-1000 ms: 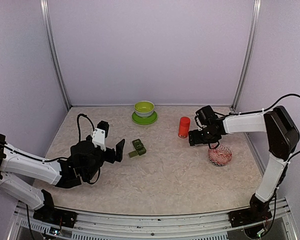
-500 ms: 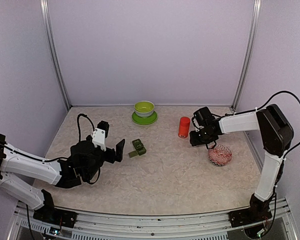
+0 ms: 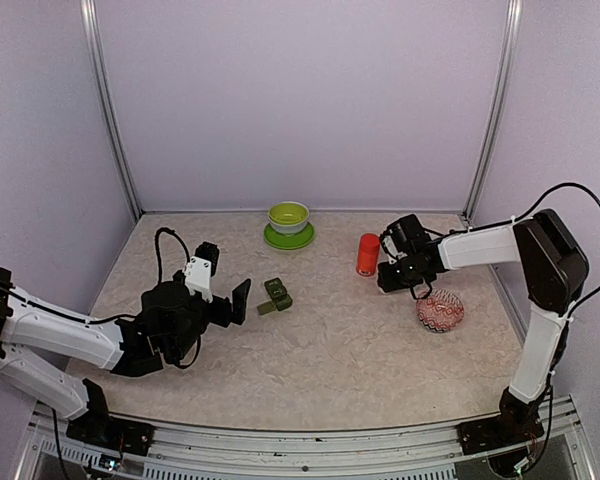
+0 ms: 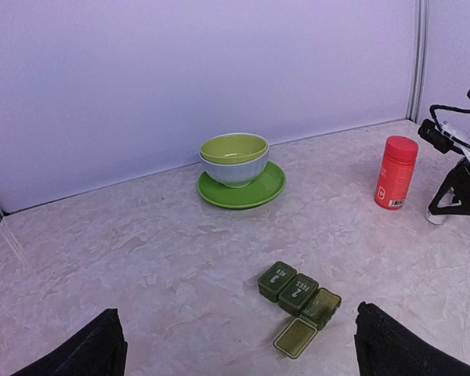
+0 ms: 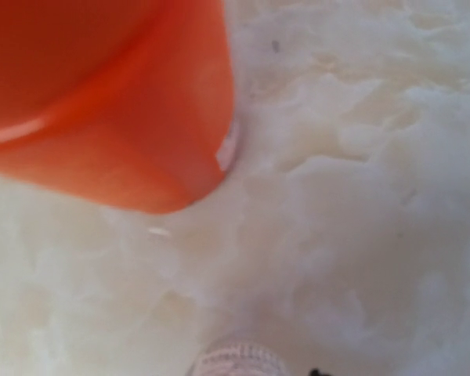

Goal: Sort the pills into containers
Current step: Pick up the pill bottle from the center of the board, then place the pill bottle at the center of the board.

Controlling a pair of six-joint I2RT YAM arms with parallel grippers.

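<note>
The containers [image 3: 275, 295] are a dark green strip of three compartments [image 4: 299, 295] on the table, the nearest one with its lid [image 4: 295, 338] folded open. My left gripper [image 3: 228, 304] is open just left of the strip, and in the left wrist view its gripper [image 4: 239, 352] frames it from a distance. My right gripper [image 3: 390, 280] reaches down beside the red bottle [image 3: 368, 254]. Its tips [image 4: 439, 208] close on a small white ribbed piece [image 4: 434, 217] on the table, which also shows at the bottom edge of the right wrist view [image 5: 236, 362]. Loose pills are out of view.
A lime-green bowl [image 3: 288, 217] on a saucer [image 4: 254, 192] stands at the back centre. A red-and-white patterned bowl [image 3: 440, 311] sits right of my right gripper. The red bottle [image 5: 110, 102] fills the upper left of the right wrist view. The enclosure walls [image 3: 300, 100] ring the table.
My right gripper has shifted slightly left toward the red bottle, dropped lower and closed its jaws. The left arm and the containers have not moved.
</note>
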